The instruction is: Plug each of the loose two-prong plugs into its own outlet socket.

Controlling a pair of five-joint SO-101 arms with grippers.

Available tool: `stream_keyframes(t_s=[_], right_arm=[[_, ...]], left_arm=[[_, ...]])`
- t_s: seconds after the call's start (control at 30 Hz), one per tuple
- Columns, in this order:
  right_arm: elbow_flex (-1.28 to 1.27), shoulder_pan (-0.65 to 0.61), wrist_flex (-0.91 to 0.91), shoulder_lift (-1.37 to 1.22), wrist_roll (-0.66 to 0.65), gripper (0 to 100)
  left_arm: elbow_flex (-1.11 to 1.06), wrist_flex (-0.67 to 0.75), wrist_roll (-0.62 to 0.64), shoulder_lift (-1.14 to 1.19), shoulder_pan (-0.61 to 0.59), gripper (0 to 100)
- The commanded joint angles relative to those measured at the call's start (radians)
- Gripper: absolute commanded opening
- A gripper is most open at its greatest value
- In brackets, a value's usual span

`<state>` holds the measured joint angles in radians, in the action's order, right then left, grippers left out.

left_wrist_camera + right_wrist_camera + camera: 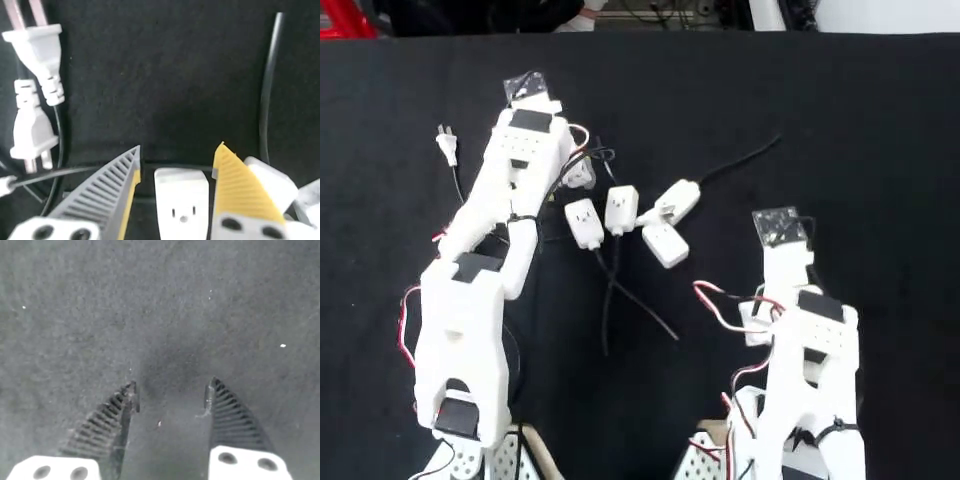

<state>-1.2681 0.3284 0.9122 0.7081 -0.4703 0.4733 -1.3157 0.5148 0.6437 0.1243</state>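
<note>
Outlet socket [181, 210] partly off-frame; plug prongs [15, 15] too

A black cloth [880, 120] lies spread flat, a red object [342, 18] just beyond its far left corner.
</note>
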Motion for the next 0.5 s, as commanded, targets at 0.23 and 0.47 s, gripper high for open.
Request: stream_keyframes(t_s=[0.23,0.47], right_arm=[[-0.005,0.015,-0.025,0.002,-0.012,21.6],[-0.005,0.015,-0.026,0.002,-0.012,21.6]], left_arm=[[0.015,-0.114,0.009,-0.052,0.070,23],[-0.053,-0.153,0.060,-0.091,0.071,23]])
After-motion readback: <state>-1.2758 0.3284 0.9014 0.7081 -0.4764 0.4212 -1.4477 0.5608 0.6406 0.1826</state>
